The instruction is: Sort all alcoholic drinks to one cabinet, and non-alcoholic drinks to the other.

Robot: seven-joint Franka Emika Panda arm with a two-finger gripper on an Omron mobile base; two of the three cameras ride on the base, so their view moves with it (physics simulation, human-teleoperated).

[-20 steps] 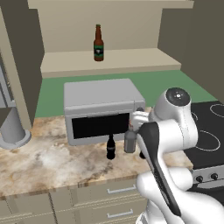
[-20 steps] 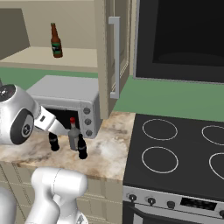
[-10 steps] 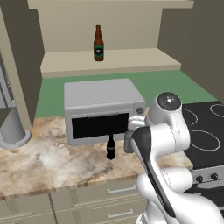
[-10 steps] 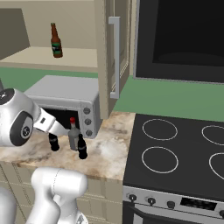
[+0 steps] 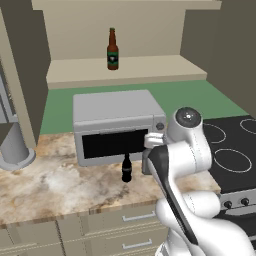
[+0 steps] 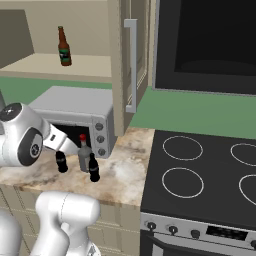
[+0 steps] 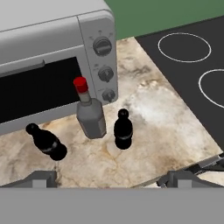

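Gripper (image 7: 107,179) hangs above the front edge of the worktop (image 7: 144,109), jaws spread wide, nothing between them; the two finger tips sit at the bottom of the hand view, well short of any bottle. Nearest the front edge stand the two black cola bottles: one (image 7: 123,129) just right of centre, the other (image 7: 46,142) further toward the left end of the worktop. Between them and slightly behind stands the grey bottle with a red cap (image 7: 89,113), upright, just beside the right-hand cola bottle and close to the front of the toaster oven (image 7: 52,65), below its knobs. All three are on the marble, none touching as far as I can tell. To the right, the worktop ends at the black stove top (image 6: 200,175). Farthest back and higher up, the brown beer bottle (image 5: 112,49) stands upright alone on the shelf of the open cabinet (image 5: 125,70), toward its middle. Judgement: one alcoholic drink appears already placed; the grey bottle should join it, and both colas still need the other cabinet. Roughly a quarter done. No grasp is under way; which bottle is targeted I cannot tell.
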